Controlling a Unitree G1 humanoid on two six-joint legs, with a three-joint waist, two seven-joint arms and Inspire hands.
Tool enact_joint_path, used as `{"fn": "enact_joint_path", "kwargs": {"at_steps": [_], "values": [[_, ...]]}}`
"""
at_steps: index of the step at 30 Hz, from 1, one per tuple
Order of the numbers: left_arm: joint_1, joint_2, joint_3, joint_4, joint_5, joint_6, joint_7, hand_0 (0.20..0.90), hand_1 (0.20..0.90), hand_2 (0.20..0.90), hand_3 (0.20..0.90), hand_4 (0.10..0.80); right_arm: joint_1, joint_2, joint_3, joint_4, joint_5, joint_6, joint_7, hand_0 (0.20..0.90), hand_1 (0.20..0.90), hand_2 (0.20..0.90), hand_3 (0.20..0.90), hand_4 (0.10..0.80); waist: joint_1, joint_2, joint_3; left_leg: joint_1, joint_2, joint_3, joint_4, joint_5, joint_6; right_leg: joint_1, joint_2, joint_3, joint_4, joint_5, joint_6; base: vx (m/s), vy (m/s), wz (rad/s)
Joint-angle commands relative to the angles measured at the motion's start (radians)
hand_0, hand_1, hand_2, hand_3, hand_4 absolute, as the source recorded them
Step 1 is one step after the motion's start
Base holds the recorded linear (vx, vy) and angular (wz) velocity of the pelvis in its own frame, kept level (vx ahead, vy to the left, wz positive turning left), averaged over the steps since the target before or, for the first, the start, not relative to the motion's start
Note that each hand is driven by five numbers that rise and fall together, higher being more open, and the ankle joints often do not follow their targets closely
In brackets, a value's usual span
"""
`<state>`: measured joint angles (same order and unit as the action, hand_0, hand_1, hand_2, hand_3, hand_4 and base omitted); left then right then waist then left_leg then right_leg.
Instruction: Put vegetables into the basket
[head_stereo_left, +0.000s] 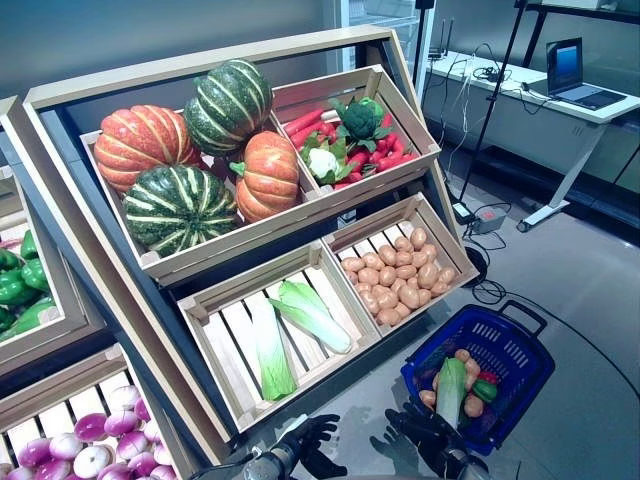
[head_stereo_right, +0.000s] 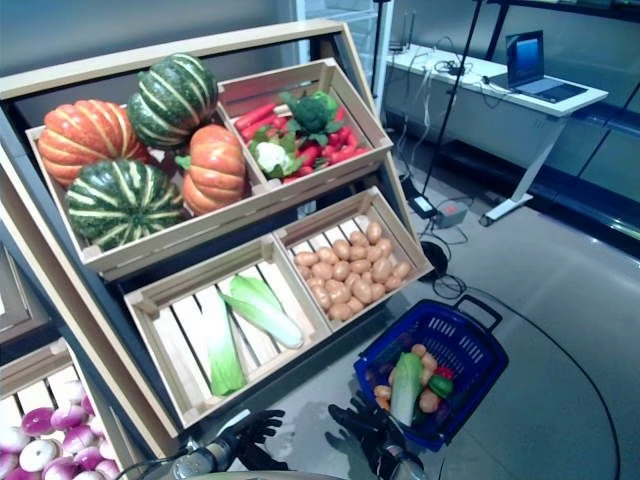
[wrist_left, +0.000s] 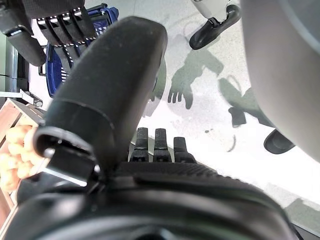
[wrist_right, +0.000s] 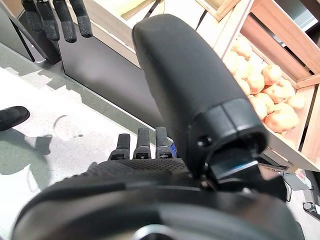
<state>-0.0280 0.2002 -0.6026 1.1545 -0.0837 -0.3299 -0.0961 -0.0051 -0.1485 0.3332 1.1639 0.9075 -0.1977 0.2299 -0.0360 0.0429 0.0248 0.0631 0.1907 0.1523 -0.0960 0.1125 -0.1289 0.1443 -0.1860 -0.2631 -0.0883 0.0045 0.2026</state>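
Both hands hung low and empty, fingers straight. The blue plastic wire-sided basket (head_stereo_left: 500, 345) sat on the floor, already holding a pale green cabbage, potatoes and a pepper, just beyond the right hand (head_stereo_left: 428, 440). The two long green-white cabbages (head_stereo_left: 290, 325) lay lengthwise in the slatted wooden crate (head_stereo_left: 205, 310), up-slope of the left hand (head_stereo_left: 305, 440), likely the nearer one.
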Motion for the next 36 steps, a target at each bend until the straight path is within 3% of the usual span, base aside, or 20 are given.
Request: {"fn": "enact_joint_path", "kwargs": {"at_steps": [1, 8, 13, 16, 21, 25, 31, 36], "values": [[-0.109, -0.018, -0.015, 0.013, 0.028, -0.026, 0.0, 0.9, 0.9, 0.9, 0.9, 0.8, -0.122, 0.053, 0.003, 0.012, -0.01, -0.02, 0.026, 0.9, 0.9, 0.9, 0.9, 0.8, 0.011, -0.025, 0.055, 0.055, -0.003, 0.027, 0.009, -0.092, 0.014, -0.013, -0.022, 0.016, 0.001, 0.04, -0.036, 0.0, 0.0, 0.0], [-0.111, -0.015, -0.035, 0.009, 0.076, -0.049, 0.008, 0.9, 0.9, 0.9, 0.9, 0.8, -0.125, 0.052, -0.003, 0.023, -0.027, -0.011, -0.01, 0.9, 0.9, 0.9, 0.9, 0.8, 0.009, -0.023, 0.057, 0.056, -0.003, 0.027, 0.009, -0.09, 0.013, -0.012, -0.022, 0.017, 0.001, 0.041, -0.036, 0.0, 0.0, 0.0], [-0.119, -0.008, -0.056, -0.011, 0.08, -0.121, 0.002, 0.9, 0.9, 0.9, 0.9, 0.8, -0.128, 0.05, -0.005, 0.034, -0.045, -0.001, -0.052, 0.9, 0.9, 0.9, 0.9, 0.8, 0.005, -0.019, 0.058, 0.056, -0.004, 0.029, 0.009, -0.09, 0.012, -0.012, -0.023, 0.021, 0.001, 0.04, -0.036, 0.0, 0.0, 0.0], [-0.129, 0.018, -0.074, -0.065, 0.079, -0.213, 0.04, 0.9, 0.9, 0.9, 0.9, 0.8, -0.131, 0.045, -0.006, 0.034, -0.045, 0.016, -0.077, 0.9, 0.9, 0.9, 0.9, 0.8, 0.001, -0.015, 0.061, 0.057, -0.004, 0.029, 0.009, -0.089, 0.009, -0.011, -0.023, 0.026, 0.001, 0.039, -0.036, 0.0, 0.0, 0.0], [-0.152, 0.094, -0.046, -0.277, -0.032, -0.243, -0.025, 0.9, 0.9, 0.9, 0.9, 0.8, -0.125, 0.02, -0.001, -0.007, -0.056, 0.054, -0.103, 0.9, 0.9, 0.9, 0.9, 0.8, 0.001, -0.006, 0.073, 0.06, -0.005, 0.031, 0.009, -0.088, 0.007, -0.007, -0.022, 0.028, 0.001, 0.038, -0.038, -0.012, 0.033, 0.0], [-0.161, 0.18, 0.011, -0.513, -0.118, -0.219, -0.031, 0.9, 0.9, 0.9, 0.9, 0.8, -0.107, -0.001, -0.014, -0.063, -0.032, 0.071, -0.112, 0.9, 0.9, 0.9, 0.9, 0.8, 0.016, -0.001, 0.075, 0.062, -0.006, 0.025, 0.009, -0.091, 0.008, -0.001, -0.023, 0.02, 0.001, 0.035, -0.041, 0.0, 0.0, 0.0], [-0.138, 0.251, 0.161, -0.705, -0.224, -0.197, -0.005, 0.9, 0.9, 0.9, 0.9, 0.8, -0.065, -0.009, -0.046, -0.187, 0.021, 0.017, -0.133, 0.9, 0.9, 0.9, 0.9, 0.8, 0.036, -0.006, 0.073, 0.058, -0.007, 0.013, 0.009, -0.092, 0.008, 0.004, -0.026, 0.007, 0.001, 0.033, -0.044, 0.001, 0.0, 0.01], [-0.1, 0.254, 0.308, -0.739, -0.156, -0.191, 0.21, 0.9, 0.9, 0.9, 0.9, 0.8, -0.02, -0.006, -0.077, -0.283, 0.023, -0.03, -0.143, 0.9, 0.9, 0.9, 0.9, 0.8, 0.048, -0.017, 0.069, 0.058, -0.008, 0.005, 0.009, -0.093, 0.007, 0.012, -0.025, -0.006, 0.001, 0.031, -0.048, 0.031, 0.0, 0.06]]}}
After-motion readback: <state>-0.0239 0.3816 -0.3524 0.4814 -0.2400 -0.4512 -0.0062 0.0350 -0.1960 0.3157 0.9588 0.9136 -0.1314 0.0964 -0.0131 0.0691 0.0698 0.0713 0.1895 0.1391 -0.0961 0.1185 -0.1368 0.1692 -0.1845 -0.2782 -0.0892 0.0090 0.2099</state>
